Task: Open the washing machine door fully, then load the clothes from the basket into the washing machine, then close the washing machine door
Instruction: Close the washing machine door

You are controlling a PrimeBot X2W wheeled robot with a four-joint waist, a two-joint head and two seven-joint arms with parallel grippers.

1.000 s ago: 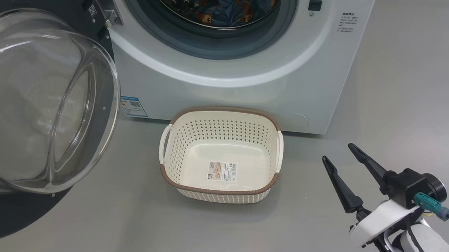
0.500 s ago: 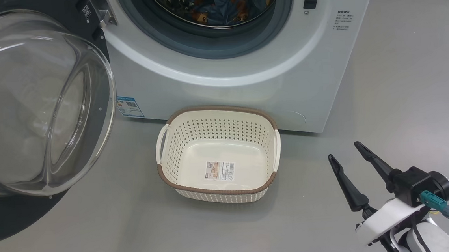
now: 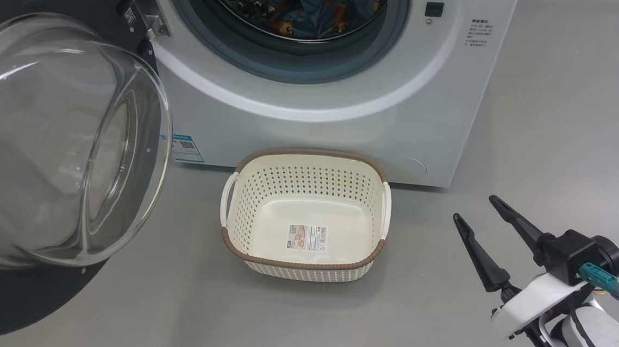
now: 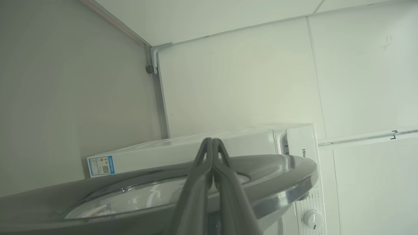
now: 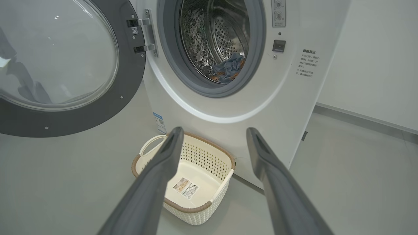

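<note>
Right hand (image 3: 474, 207) — basket (image 3: 302, 182) nearby, leftward, apart

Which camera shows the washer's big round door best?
The right wrist view: the round, black-rimmed glass washing machine door stands swung open, inner face and hinge plain. The head view crops it, mostly bulging glass; the left wrist view catches its rim edge-on behind the shut left gripper.

White washing machine (image 3: 372, 131), grey gasket (image 3: 302, 68), silver drum (image 5: 228, 36) pitted with holes; door (image 3: 2, 304) rim glossy black, glass clear; basket (image 3: 299, 188) cream, sides dotted with holes, rim brown woven-look; clothes (image 3: 319, 4) blue with orange-brown figures; floor (image 3: 556, 123) plain grey
</note>
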